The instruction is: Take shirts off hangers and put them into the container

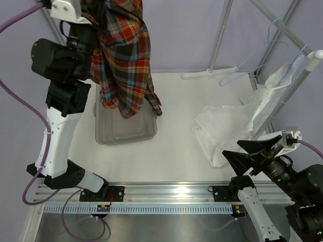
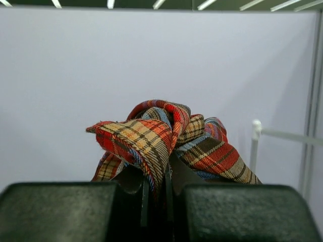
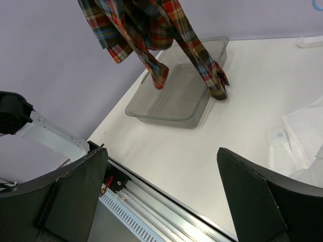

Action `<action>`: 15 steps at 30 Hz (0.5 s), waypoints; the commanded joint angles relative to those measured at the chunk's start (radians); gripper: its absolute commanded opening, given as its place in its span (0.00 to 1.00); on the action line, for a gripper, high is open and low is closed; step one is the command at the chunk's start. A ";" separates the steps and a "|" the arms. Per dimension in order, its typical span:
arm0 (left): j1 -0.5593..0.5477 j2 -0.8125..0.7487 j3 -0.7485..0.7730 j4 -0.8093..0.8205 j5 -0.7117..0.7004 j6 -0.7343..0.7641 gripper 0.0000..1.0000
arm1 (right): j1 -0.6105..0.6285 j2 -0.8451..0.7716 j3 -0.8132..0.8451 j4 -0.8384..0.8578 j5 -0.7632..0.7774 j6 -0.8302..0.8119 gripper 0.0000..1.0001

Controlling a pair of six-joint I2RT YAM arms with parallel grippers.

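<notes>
The plaid shirt (image 1: pixel 126 55) hangs bunched from my left gripper (image 2: pixel 160 186), which is shut on a fold of it (image 2: pixel 151 136) high above the table's left side. Its lower folds dangle over the grey translucent container (image 1: pixel 126 141), and one sleeve end (image 3: pixel 219 93) hangs beside the tub's right rim (image 3: pixel 161 118). The white shirt (image 1: pixel 227 126) sprawls on the table at the right, its top still up at a light-blue hanger (image 1: pixel 298 58) on the rack. A bare light-blue hanger (image 1: pixel 257 53) hangs next to it. My right gripper (image 1: pixel 237 151) stands open and holds nothing, well above the table near the white shirt.
White rack poles (image 1: pixel 222 35) rise at the back right, with a foot (image 1: pixel 209 74) resting on the table. Another pole (image 1: pixel 282 101) slants down through the white shirt. A metal rail (image 1: pixel 161 191) runs along the near edge.
</notes>
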 commanded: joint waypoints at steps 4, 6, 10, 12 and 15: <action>0.116 0.020 0.195 0.117 0.043 0.038 0.00 | 0.005 0.029 -0.042 0.107 -0.074 0.027 1.00; 0.145 0.012 0.200 0.125 0.057 0.021 0.00 | 0.007 0.032 -0.055 0.110 -0.078 0.025 1.00; 0.206 0.009 0.194 0.139 0.077 -0.002 0.00 | 0.005 0.029 -0.088 0.118 -0.081 0.018 0.99; 0.219 0.009 0.183 0.136 0.083 -0.005 0.00 | 0.005 0.026 -0.097 0.120 -0.078 0.016 0.99; 0.235 -0.008 0.115 0.135 0.095 -0.028 0.00 | 0.007 0.020 -0.092 0.126 -0.078 0.021 0.99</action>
